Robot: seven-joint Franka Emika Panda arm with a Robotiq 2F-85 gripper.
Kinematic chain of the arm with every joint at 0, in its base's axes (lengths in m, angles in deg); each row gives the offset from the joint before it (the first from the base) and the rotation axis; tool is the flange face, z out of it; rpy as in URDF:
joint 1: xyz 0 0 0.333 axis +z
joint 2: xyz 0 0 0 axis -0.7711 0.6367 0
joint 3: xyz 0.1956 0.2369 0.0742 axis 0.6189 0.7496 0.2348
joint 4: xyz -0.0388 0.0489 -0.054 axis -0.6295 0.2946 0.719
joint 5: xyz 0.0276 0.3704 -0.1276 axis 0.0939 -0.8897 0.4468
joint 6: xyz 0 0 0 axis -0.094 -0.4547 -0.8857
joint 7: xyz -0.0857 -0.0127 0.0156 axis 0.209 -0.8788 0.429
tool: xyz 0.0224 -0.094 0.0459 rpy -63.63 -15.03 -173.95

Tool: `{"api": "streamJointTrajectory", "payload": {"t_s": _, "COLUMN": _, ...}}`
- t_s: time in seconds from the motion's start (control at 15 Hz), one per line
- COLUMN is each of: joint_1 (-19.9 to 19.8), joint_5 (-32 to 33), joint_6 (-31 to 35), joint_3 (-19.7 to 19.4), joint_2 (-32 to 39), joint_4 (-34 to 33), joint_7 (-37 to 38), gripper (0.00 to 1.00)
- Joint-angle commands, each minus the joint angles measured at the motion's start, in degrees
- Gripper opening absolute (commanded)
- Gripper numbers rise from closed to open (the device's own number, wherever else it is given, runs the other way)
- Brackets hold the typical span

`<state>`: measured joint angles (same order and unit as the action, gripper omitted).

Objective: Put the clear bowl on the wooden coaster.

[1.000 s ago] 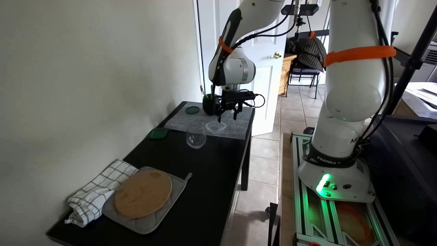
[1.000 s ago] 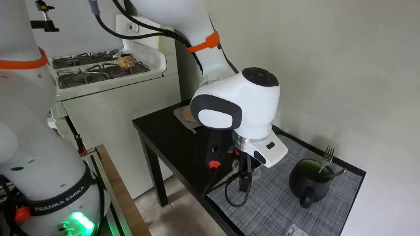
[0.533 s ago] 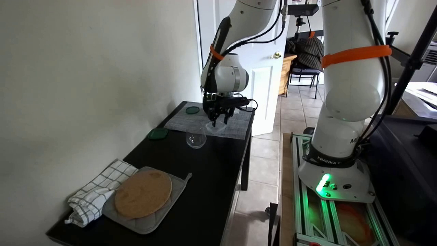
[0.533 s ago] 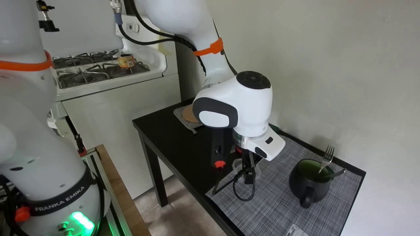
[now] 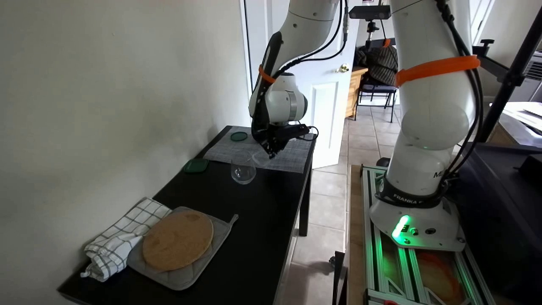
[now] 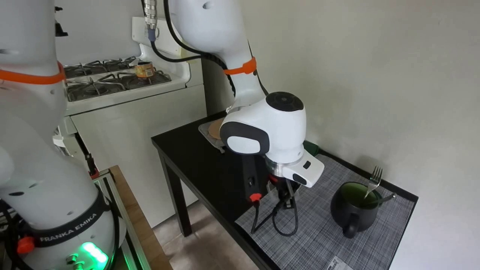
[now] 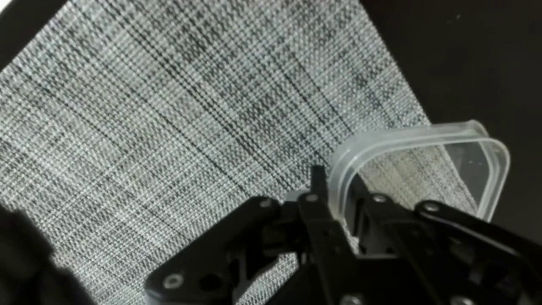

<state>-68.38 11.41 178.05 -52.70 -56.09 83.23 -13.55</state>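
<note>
The clear bowl is a see-through, rounded-square container with a whitish rim, at the edge of the grey woven placemat in the wrist view. My gripper has closed over one corner of its wall, a finger outside and the opposite one inside. In an exterior view the bowl shows beside the low gripper, partly hidden by it. In another exterior view, the arm and cables cover most of the bowl. The wooden coaster, a flat tan disc, lies on a grey mat at the table's opposite end.
A clear rounded glass stands close to the bowl. Green lids lie along the wall side. A dark mug with a fork stands on the placemat. A checkered cloth lies by the grey mat.
The gripper has come down and toward the wall side to the bowl, and its jaws have closed over the bowl's wall. The bowl looks slightly shifted and tilted.
</note>
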Motion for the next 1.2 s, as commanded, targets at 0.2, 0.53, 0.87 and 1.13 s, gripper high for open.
{"api": "streamJointTrajectory", "payload": {"t_s": 0.2, "joint_1": 1.48, "joint_5": 3.01, "joint_6": -2.94, "joint_3": -2.65, "joint_2": -8.48, "joint_4": 3.38, "joint_7": 0.86, "gripper": 0.02}}
{"api": "streamJointTrajectory", "payload": {"t_s": 0.53, "joint_1": 0.65, "joint_5": 1.11, "joint_6": -8.55, "joint_3": -1.66, "joint_2": -17.84, "joint_4": 4.31, "joint_7": -0.15, "gripper": 0.02}}
{"api": "streamJointTrajectory", "payload": {"t_s": 0.87, "joint_1": 2.57, "joint_5": -0.73, "joint_6": -17.33, "joint_3": 1.05, "joint_2": -29.24, "joint_4": 5.28, "joint_7": -4.52, "gripper": 0.02}}
{"api": "streamJointTrajectory", "payload": {"t_s": 1.13, "joint_1": 11.33, "joint_5": 1.39, "joint_6": -26.07, "joint_3": 1.25, "joint_2": -34.34, "joint_4": 5.69, "joint_7": -4.51, "gripper": 0.02}}
